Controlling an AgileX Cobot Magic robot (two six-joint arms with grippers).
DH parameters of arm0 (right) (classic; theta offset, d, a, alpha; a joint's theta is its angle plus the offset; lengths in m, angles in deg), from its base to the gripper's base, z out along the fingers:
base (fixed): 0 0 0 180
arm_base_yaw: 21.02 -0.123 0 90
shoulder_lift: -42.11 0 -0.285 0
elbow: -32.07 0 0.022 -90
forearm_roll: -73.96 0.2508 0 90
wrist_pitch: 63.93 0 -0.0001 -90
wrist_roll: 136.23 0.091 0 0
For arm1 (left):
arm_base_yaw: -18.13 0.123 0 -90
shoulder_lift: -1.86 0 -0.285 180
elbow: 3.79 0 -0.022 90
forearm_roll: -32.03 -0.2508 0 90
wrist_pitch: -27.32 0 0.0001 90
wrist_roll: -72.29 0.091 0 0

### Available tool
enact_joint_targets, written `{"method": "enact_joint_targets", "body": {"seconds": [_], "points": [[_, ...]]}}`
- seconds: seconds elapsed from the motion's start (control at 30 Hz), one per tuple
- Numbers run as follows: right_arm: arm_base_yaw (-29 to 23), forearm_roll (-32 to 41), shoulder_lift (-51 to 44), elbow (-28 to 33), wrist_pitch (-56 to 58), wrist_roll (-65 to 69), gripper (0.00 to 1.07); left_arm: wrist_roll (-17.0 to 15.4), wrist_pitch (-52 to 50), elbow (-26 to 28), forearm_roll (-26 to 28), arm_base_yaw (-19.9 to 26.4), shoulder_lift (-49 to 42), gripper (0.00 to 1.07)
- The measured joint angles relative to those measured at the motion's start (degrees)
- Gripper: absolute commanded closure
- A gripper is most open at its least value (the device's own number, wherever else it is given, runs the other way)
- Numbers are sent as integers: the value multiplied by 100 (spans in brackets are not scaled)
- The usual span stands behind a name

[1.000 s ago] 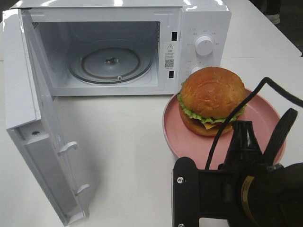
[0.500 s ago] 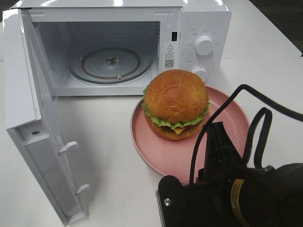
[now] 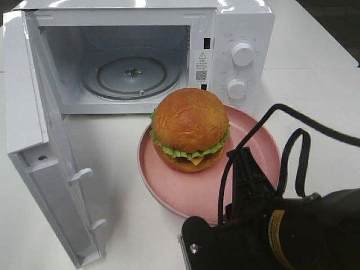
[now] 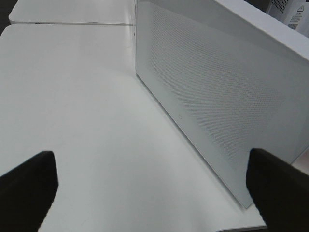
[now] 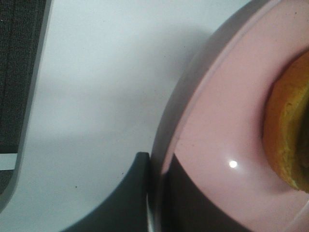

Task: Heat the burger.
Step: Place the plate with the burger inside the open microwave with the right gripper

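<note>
- Burger (image 3: 190,128) — ctr of high view, on pink plate (image 3: 256,147), just below the open microwave (image 3: 242,22) cavity.
- R gripper (image 5: 155,193) — lower right of high view, jaws clenched on plate rim.
- L gripper (image 4: 154,186): jaws released, empty, beside microwave door (image 4: 217,87).

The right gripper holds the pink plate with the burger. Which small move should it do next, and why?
Probably carry the plate left and back, toward the glass turntable in the open microwave. The right gripper is shut on the plate's near rim, the burger sits on it, the door stands wide open, and the plate lies outside, before the cavity's right edge.
</note>
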State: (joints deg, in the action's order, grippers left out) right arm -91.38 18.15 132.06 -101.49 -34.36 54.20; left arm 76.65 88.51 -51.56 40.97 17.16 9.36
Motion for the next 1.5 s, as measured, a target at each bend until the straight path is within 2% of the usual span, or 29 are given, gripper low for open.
{"method": "enact_joint_targets", "body": {"seconds": [0.3, 0.47, 0.6, 0.63, 0.7, 0.8, 0.87, 1.07, 1.13, 1.23, 1.5], "points": [[756, 63, 0, 0, -498, -859, 107, 0, 0, 0, 0, 0, 0, 8], [1220, 355, 6, -6, -831, -1730, 107, 0, 0, 0, 0, 0, 0, 8], [1644, 1100, 6, -166, -934, -3025, 107, 0, 0, 0, 0, 0, 0, 8], [1644, 1100, 6, -166, -934, -3025, 107, 0, 0, 0, 0, 0, 0, 8], [1942, 1885, 11, -304, -1071, -4251, 107, 0, 0, 0, 0, 0, 0, 8], [2017, 2108, 11, -344, -1106, -4589, 107, 0, 0, 0, 0, 0, 0, 8], [2217, 2739, 11, -418, -1175, -5535, 107, 0, 0, 0, 0, 0, 0, 8], [2550, 3598, 11, -481, -1197, -6841, 107, 0, 0, 0, 0, 0, 0, 8], [2785, 4274, 11, -481, -1192, -7844, 107, 0, 0, 0, 0, 0, 0, 8], [2905, 4589, 11, -481, -1180, -8480, 107, 0, 0, 0, 0, 0, 0, 8], [2956, 4354, 17, -481, -1192, -8520, 107, 0, 0, 0, 0, 0, 0, 8]]}}
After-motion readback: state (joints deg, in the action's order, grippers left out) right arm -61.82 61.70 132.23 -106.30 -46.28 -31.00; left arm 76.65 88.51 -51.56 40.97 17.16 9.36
